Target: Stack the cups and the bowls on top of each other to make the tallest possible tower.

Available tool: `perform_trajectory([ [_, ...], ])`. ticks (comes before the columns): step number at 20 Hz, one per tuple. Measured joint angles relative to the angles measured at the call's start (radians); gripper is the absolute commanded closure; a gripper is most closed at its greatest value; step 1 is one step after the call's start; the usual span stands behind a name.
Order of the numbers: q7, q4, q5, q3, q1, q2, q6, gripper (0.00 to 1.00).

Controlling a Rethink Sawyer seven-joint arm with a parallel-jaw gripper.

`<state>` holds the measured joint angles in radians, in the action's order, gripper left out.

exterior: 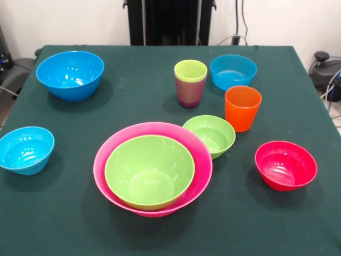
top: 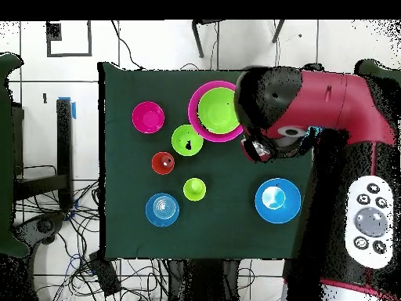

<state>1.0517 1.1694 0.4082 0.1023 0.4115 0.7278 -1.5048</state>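
The huge pink bowl (exterior: pixel 100 160) sits front centre with the large green bowl (exterior: pixel 149 170) nested in it; this is the tower, also in the overhead view (top: pixel 193 110). The lime green cup (exterior: pixel 190 71) stands inside the purple cup (exterior: pixel 189 95). The orange cup (exterior: pixel 242 108), small green bowl (exterior: pixel 210 135), red bowl (exterior: pixel 285 165), large blue bowl (exterior: pixel 70 74) and two small light-blue bowls (exterior: pixel 25 149) (exterior: pixel 233 71) stand apart. The arm (top: pixel 313 102) hovers high beside the tower. The gripper (top: pixel 255 147) is a dark shape at its end, absent from the front view.
The dark green table (exterior: pixel 160 234) carries everything. The robot's black pedestal (exterior: pixel 170 21) stands at its far edge. In the overhead view the arm hides part of the pink bowl and one small light-blue bowl. Cables lie on the floor (top: pixel 70 235) around the table.
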Motion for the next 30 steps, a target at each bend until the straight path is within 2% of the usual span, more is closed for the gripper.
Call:
perform_trajectory([
  [13, 0.000, 0.162, -0.001, -0.052, 0.015, 0.014, 0.044, 0.00],
  [22, 0.000, 0.264, -0.024, -0.061, 0.028, 0.014, 0.161, 0.00],
  [30, 0.000, 0.330, -0.037, -0.077, 0.044, 0.013, 0.222, 0.00],
])
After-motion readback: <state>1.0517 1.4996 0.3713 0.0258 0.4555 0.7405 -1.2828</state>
